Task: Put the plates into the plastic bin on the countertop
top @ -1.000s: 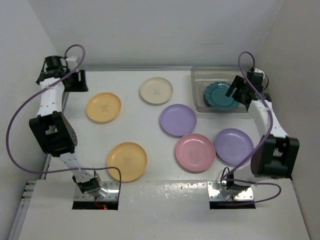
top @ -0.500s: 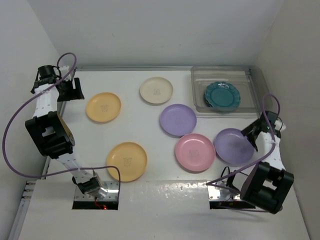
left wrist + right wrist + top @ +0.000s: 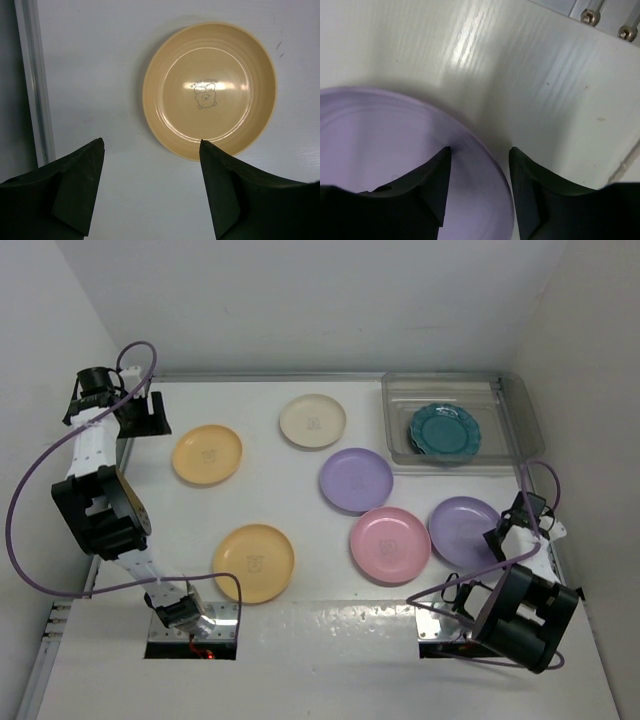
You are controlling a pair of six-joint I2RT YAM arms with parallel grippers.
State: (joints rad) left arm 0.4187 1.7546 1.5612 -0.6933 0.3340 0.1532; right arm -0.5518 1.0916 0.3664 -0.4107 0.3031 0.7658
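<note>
Our right arm (image 3: 522,605) folds low at lower right, right gripper (image 3: 479,155) half open astride the rim of the lavender plate (image 3: 380,145); left gripper (image 3: 150,147) gapes wide near a yellow-orange plate (image 3: 210,85).

Top view, my read of the white countertop (image 3: 270,390): six plates lie flat on it, all right side up.

- far yellow-orange plate (image 3: 207,454): left side, toward the back.
- near yellow-orange plate (image 3: 253,562): left of centre, close to the front edge, well apart from the first.
- cream plate (image 3: 313,421): centre, toward the back.
- middle lavender plate (image 3: 356,480): just right of centre.
- pink plate (image 3: 390,544): just nearer than it. Rims close; I cannot tell whether they touch.
- right lavender plate (image 3: 466,531): just beside the pink one, rims about meeting.
- plastic bin (image 3: 395,420): clear, stands in the back right corner.
</note>
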